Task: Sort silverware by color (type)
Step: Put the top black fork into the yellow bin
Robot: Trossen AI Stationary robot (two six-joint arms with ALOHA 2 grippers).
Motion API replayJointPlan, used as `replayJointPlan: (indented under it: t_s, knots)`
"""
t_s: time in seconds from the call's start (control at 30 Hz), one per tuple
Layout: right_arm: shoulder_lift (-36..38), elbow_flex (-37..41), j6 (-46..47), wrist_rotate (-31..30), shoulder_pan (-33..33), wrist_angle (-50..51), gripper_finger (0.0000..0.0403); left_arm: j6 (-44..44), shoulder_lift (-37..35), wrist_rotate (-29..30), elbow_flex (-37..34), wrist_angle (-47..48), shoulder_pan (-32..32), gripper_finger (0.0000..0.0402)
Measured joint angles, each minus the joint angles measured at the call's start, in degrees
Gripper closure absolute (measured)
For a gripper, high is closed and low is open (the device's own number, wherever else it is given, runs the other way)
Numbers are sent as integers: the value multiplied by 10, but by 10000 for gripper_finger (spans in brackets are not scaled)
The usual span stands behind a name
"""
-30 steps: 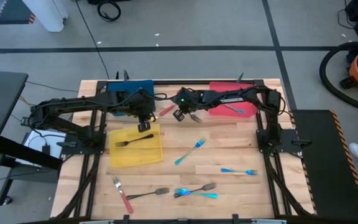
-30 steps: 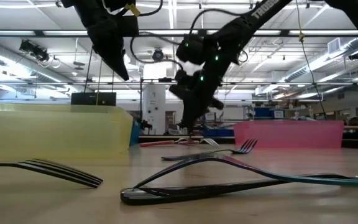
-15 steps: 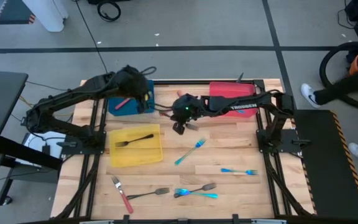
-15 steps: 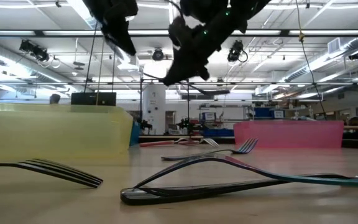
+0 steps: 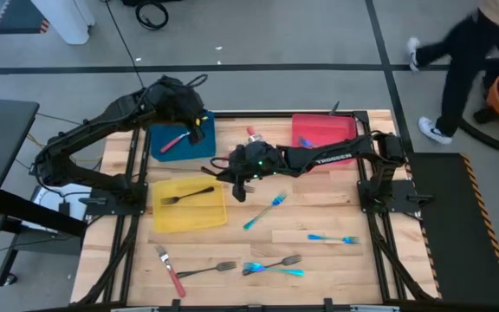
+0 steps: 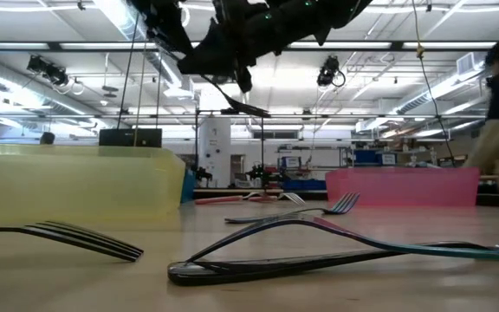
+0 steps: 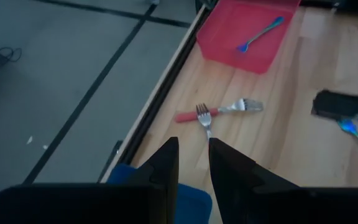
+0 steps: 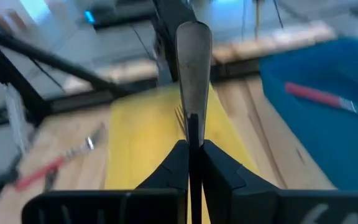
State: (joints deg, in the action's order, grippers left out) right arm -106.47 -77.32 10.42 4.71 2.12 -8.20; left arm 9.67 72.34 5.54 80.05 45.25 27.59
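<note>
Right gripper [image 5: 240, 180] hangs near table centre, just off the yellow tray's [image 5: 165, 218] 3 o'clock edge, with its fingers [image 8: 219, 177] pressed tight on a dark fork [image 8: 193, 68] whose handle stands up between them. Left gripper [image 5: 194, 130] is raised over the blue tray [image 5: 158, 154] at the table's 11 o'clock corner; its fingers [image 7: 165, 163] sit close together with a narrow gap and nothing between them.

Contents of the trays:
- Blue tray: one red-handled fork [image 5: 175, 142].
- Yellow tray: one black fork [image 5: 187, 195], lying roughly along the 3-to-9 o'clock line.
- Red tray [image 5: 342, 149], toward the table's 1 o'clock: one blue fork [image 7: 261, 32], seen clearly from the left wrist view.

Loose silverware on the wooden table [image 5: 319, 208]:
- A red-handled fork with a silver head [image 7: 218, 111] lies between the blue and red trays, crossed by a second silver fork head [image 7: 202, 117].
- A teal fork [image 5: 264, 211] lies at 5 o'clock of the right gripper.
- Another teal fork [image 5: 333, 238] lies toward the table's 4 o'clock.
- Near the 6 o'clock edge, a dark fork [image 5: 273, 263] crosses a teal one [image 5: 275, 270]; at 9 o'clock of that pair lies a grey fork [image 5: 206, 269], and beyond it a red-handled fork [image 5: 170, 269].

A person [image 5: 470, 52] walks on the floor beyond the table's 2 o'clock corner.
</note>
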Motion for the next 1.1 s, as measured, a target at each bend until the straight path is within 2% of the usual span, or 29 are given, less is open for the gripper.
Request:
replayJointPlan:
  t_s: [0.33, 0.6, 0.87, 1.0, 1.1]
  knots:
    - [-65, 0, -27, 46, -11, -191, 373, 0, 0, 0, 52, -1, -1, 312]
    - [-114, -8, -87, 72, -10, -313, 373, 0, 0, -1, 56, 7, -1, 312]
    - [-162, -48, -107, 117, -10, -341, 372, 0, 0, -3, 57, 10, -6, 312]
    - [-198, -79, -111, 162, -10, -344, 372, 0, 0, -3, 57, 15, -5, 312]
    - [-217, -90, -108, 166, -10, -342, 372, 0, 0, -3, 57, 19, -7, 312]
